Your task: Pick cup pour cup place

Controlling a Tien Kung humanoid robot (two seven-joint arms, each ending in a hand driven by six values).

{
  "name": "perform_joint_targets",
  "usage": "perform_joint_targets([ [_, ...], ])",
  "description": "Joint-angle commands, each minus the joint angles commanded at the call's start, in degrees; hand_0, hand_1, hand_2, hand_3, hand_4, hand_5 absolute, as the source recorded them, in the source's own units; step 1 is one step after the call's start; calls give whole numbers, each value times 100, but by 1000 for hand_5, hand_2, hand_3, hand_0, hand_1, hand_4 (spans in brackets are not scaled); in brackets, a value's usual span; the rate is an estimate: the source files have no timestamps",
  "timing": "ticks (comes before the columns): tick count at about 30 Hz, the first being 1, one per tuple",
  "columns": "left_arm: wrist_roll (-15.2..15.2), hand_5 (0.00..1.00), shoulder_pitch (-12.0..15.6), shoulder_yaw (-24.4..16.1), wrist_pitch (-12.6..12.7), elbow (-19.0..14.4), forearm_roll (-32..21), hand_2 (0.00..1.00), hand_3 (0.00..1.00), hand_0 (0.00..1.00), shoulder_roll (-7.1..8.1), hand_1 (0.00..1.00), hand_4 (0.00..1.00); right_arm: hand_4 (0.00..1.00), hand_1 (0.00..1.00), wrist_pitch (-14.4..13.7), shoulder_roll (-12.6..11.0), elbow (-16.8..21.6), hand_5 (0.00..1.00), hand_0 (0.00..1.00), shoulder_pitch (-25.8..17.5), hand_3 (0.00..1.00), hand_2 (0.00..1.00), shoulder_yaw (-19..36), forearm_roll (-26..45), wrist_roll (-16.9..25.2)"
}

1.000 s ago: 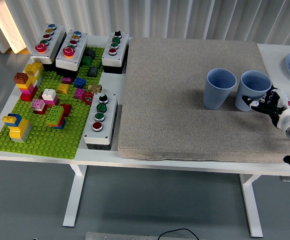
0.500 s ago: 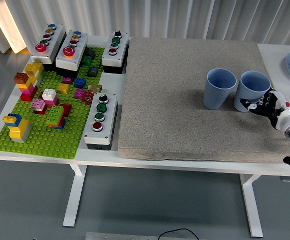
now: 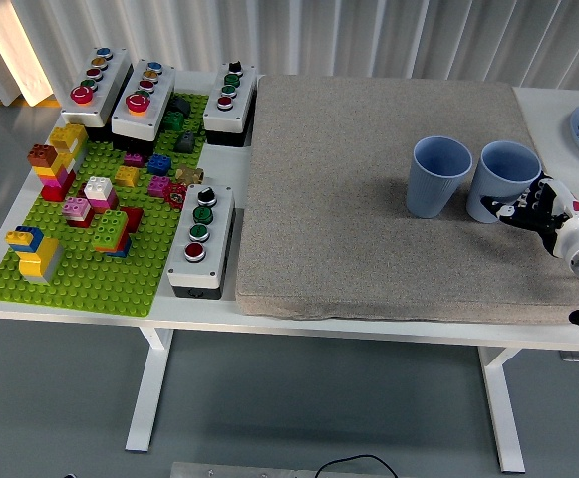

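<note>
Wrapping our right hand (image 3: 536, 207) around the right-hand cup (image 3: 503, 179) from four o'clock, fingers closed on its smooth, light wall, we should grip mid-height.

a green brick baseplate (image 3: 90, 269) with coloured bricks, four button boxes (image 3: 200, 242) around it, grey mat (image 3: 359, 199).

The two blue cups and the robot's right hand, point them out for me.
left blue cup (image 3: 436, 179), head view, its outer wall
right blue cup (image 3: 498, 177), head view, its outer wall
right hand (image 3: 546, 209), head view, its middle
</note>
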Motion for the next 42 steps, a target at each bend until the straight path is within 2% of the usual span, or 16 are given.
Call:
perform_joint_targets([
  [42,-24,939,69,180,8,0,-225,833,651,749,7,777,553,803,872,126,-122,261,2,929,-268,945,937,219,-165,-149],
])
